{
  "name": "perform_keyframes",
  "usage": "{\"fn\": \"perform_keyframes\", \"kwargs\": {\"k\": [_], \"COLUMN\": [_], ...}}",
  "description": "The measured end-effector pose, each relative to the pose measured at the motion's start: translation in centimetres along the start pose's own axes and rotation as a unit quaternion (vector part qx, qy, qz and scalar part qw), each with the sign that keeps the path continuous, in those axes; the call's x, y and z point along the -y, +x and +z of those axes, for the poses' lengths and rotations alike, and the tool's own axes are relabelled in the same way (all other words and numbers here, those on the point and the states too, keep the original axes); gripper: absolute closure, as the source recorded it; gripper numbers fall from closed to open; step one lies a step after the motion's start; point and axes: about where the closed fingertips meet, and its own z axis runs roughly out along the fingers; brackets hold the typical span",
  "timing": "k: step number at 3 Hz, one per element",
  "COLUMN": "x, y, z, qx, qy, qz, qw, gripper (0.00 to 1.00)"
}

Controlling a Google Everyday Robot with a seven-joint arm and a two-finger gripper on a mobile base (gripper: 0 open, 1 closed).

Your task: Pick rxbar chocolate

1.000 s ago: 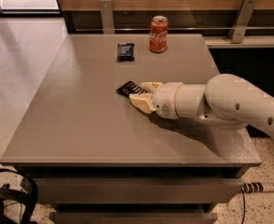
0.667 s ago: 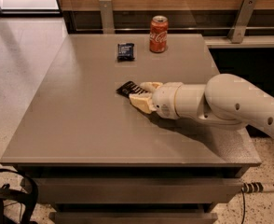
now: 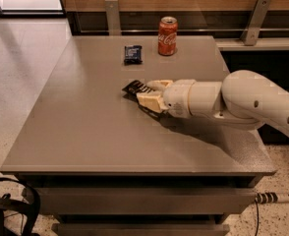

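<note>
The rxbar chocolate is a long flat black wrapper with white lettering, held just above the grey table near its middle. My gripper reaches in from the right on a white arm and sits low over the bar. Its cream fingers stand on either side of the bar and press against it. The bar's left end sticks out beyond the fingers; the rest is hidden under the gripper. The bar is lifted just off the tabletop.
A small dark blue packet lies toward the back of the table. A red Coca-Cola can stands upright to its right, near the far edge. A wall rail with brackets runs behind the table. Black cables lie on the floor at lower left.
</note>
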Motion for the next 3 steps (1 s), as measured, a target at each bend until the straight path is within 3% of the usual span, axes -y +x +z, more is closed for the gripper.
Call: {"fn": "perform_keyframes", "kwargs": {"k": [2,3], "x": [3.7,3.9], "y": [-6.6,-8.4], "z": [-2.9,-3.6], "qx": [0.079,0.089], "qy": [-0.01,-0.014], "qz": [-0.054,-0.075], "qw": [0.9954,0.9932], "gripper": [1.0,1.0]}}
